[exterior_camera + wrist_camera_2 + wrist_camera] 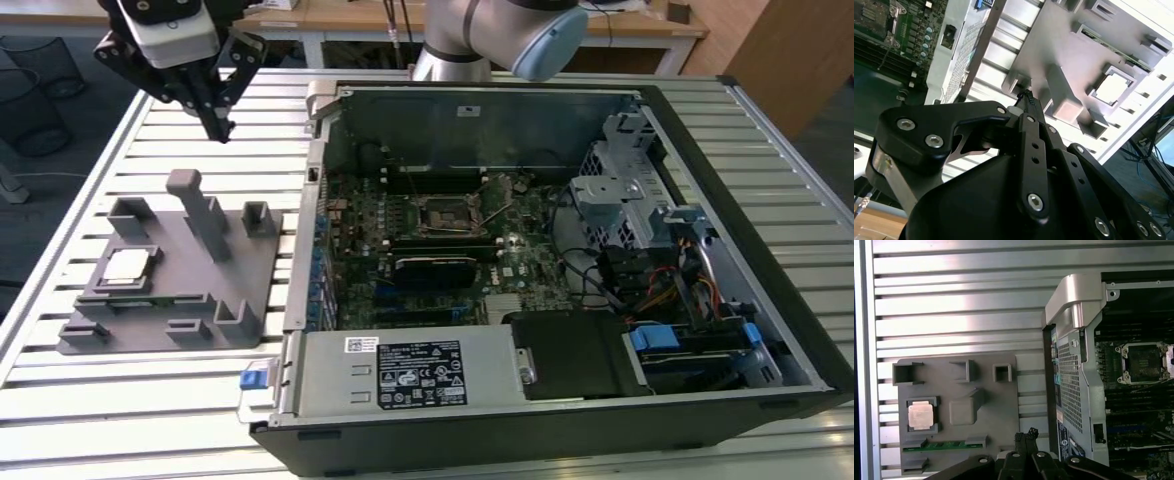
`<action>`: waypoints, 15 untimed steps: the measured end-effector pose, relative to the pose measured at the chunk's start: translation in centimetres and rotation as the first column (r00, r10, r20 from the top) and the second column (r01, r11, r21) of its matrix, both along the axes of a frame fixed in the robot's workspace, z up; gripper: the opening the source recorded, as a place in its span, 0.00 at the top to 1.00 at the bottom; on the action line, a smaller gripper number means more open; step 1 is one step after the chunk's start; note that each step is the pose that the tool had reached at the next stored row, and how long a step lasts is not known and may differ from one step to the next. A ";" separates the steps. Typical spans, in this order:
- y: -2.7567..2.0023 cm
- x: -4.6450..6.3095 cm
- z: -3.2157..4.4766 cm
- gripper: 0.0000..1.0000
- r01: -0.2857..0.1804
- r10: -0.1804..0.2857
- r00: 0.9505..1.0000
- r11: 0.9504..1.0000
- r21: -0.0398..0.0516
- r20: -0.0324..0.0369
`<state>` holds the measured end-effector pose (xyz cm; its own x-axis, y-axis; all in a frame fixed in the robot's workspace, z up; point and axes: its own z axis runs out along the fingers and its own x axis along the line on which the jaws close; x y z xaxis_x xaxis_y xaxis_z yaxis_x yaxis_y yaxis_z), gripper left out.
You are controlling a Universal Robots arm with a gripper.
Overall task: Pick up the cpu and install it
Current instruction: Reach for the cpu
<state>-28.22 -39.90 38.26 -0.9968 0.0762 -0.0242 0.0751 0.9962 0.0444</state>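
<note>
The cpu (127,265) is the smallest piece in a scene that starts with a slatted metal table (134,400). On it lies an open computer case (481,120) toward the exterior view's right. The motherboard (514,265) is exposed inside the case. Beside the case, toward the exterior view's left, sits a grey holder block (180,285) with posts and pockets. The robot arm (494,35) reaches in from behind the case and carries the gripper (216,128) over the table beyond the block, well apart from the chip. The gripper's fingertips look drawn together with nothing between them, and both wrist views show the same closed, empty tips (1026,97) (1025,436). On the board, the socket (445,212) is a dark square in a metal frame, seen more squarely in the first wrist view (1146,360). A green memory stick (944,445) lies along one edge of the block. The chip lies flat in its own square pocket on the block, silvery top up, on the side away from the case (920,415) (1113,88). As I judge it, the work stands at the approach, with the pick not yet made and nothing seated in the socket. Taking the chip would call for parted fingers, a position squarely over the pocket and a descent clear of the pocket walls. Its thin edges would then need a light hold that keeps it level.
</note>
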 end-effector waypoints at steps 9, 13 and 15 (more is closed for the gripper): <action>0.00 -1.0 -0.13 0.89 0.000 0.000 1.000 1.000 0.000 0.000; 0.00 -1.5 -0.19 0.89 0.000 0.000 1.000 1.000 0.000 0.000; 0.01 -2.0 -0.22 0.89 0.000 0.000 1.000 1.000 0.000 0.000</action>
<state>-30.26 -39.88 38.03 -0.9968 0.0762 -0.0238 0.0751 0.9962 0.0443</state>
